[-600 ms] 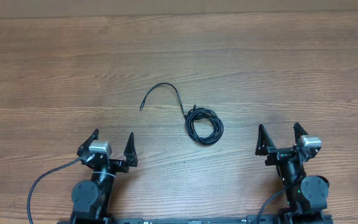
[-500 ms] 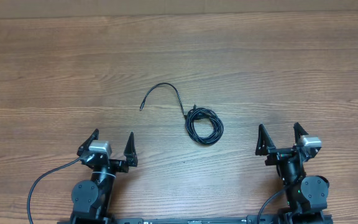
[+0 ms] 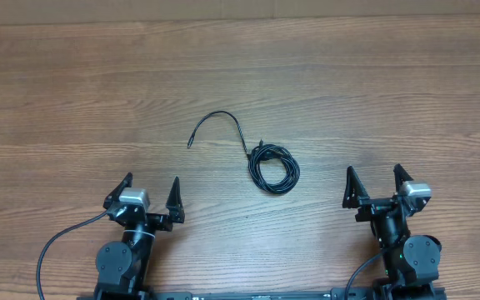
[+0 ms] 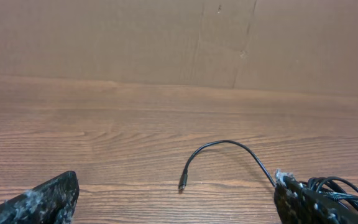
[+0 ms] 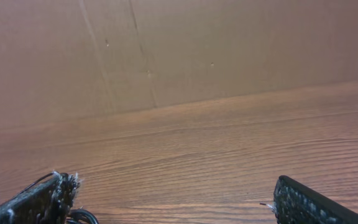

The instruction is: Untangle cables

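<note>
Lying coiled on the surface, ahead of and between both arms, the cables are trailing one loose end leftward | both jaws are standing wide open, holding nothing | risk: grabbing the whole coil may be tightening the tangle.

1. I work over a wooden table, brown, its grain running from side to side.
2. Along its far edge stands a plain cardboard wall, tan and matte.
3. A crease slants down that cardboard to the table's edge.
4. The light is soft and even, with a faint sheen on the wood.
</note>
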